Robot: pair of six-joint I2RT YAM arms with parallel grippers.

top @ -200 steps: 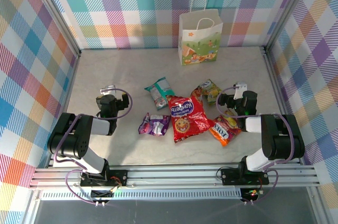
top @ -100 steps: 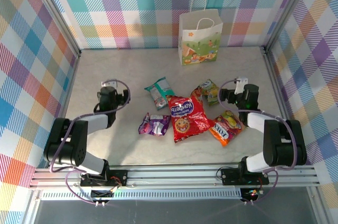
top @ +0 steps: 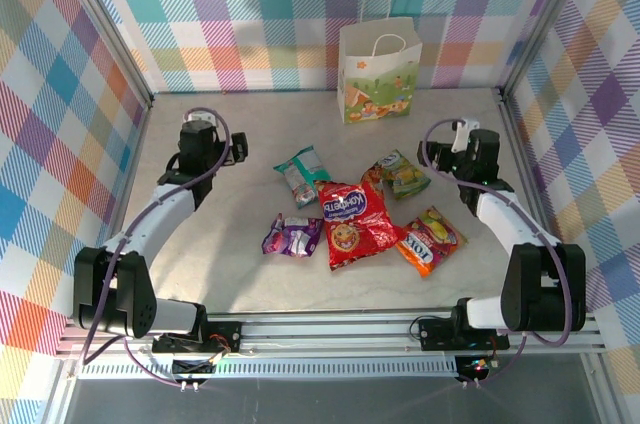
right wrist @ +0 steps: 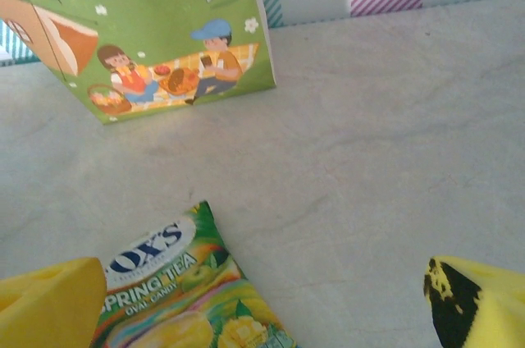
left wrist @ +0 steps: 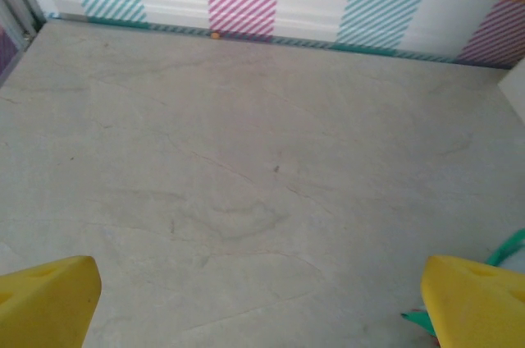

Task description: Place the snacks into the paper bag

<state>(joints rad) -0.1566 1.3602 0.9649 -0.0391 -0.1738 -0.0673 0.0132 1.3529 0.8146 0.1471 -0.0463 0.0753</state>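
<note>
Both arms have stretched away from the near edge since a second ago; packets and bag unchanged.

Left claw (left wrist: 262, 303): jaws at full spread, nothing between them, bare desk (left wrist: 246, 159) ahead and beneath. A teal edge shows just beside its right finger in the left wrist view.

Teal-white packet (top: 302, 174): right of the left claw and nearer the bases, long axis roughly near–far, slightly skewed.

Purple packet (top: 292, 236): further toward the bases on that same side, long axis left–right.

Red packet (top: 355, 222): largest, between the two claws and nearer the bases, long axis near–far, leaning a little.

Paper bag (right wrist: 156, 44): upright at the back wall (top: 300, 14), ahead and left of the right claw, printed face toward the arms.

Green-yellow packet (right wrist: 189, 299): flat, just ahead of the right claw at its left finger, not touched as far as I can tell. Long axis diagonal, far-left to near-right.

Orange packet (top: 428, 241): behind the right claw toward the bases, long axis diagonal, near-left to far-right.

Right claw (right wrist: 262, 307): jaws fully apart, holding nothing.
</note>
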